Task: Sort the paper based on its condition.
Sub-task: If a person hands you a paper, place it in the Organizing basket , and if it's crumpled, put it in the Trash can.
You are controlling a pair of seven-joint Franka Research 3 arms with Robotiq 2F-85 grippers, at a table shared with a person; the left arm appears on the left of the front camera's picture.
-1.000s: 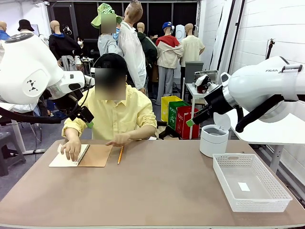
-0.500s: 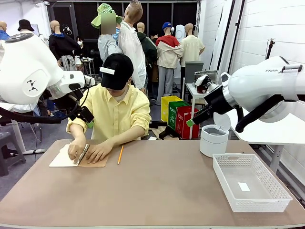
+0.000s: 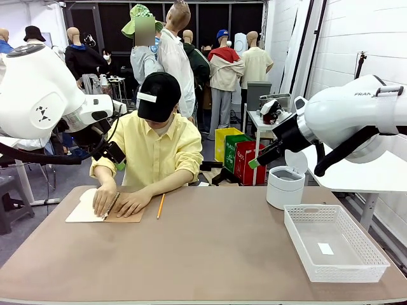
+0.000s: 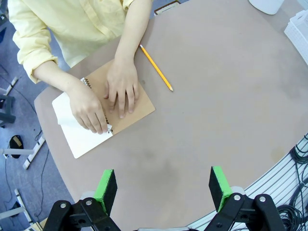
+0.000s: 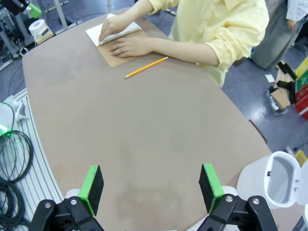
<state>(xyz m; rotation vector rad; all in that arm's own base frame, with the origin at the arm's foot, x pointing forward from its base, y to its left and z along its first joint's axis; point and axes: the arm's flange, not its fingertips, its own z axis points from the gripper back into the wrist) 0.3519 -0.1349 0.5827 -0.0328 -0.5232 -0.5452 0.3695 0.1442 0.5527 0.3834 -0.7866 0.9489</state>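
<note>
Both the left fingers [image 4: 107, 190] and the right fingers [image 5: 91, 188] stand spread and empty above the tabletop [image 4: 216, 96], and well ahead of them one brown notebook [image 4: 143, 105] lies open to its white pages under a person's two hands [image 4: 122, 86], one yellow pencil [image 4: 156, 68] alongside, while the right arm [image 3: 343, 111] reads "FRAN".

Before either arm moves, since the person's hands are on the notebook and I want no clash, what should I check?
1. Left gripper open and empty: ok.
2. Right gripper open and empty: ok.
3. Loose sheet ready to pick: not ok; the person's one hand presses the brown-covered spiral notebook, the other hand its white page.
4. Page's condition readable: cannot tell.
5. Yellow pencil apart from the notebook: ok.
6. White slatted plastic basket has room: ok.
</note>
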